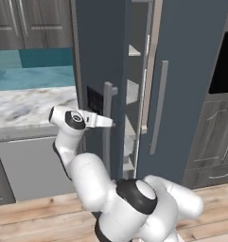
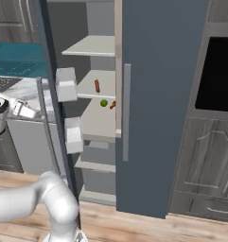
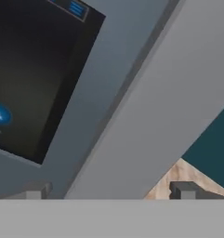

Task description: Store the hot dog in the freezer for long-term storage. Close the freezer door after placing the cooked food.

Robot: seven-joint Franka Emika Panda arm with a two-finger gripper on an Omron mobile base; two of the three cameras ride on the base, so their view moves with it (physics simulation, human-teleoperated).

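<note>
Wood flooring runs along the bottom of both base views, under the slate-blue freezer (image 2: 162,118). Its door (image 1: 99,56) with the dark panel (image 3: 29,74) stands ajar at centre left. On a middle shelf (image 2: 99,123), centre of the right base view, lies the hot dog (image 2: 97,86), near a green fruit (image 2: 103,102). The gripper (image 3: 111,189), fingers spread wide and holding nothing, sits against the door's grey handle (image 1: 107,123).

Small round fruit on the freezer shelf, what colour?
Green; the small round fruit shows best in the right base view.
</note>
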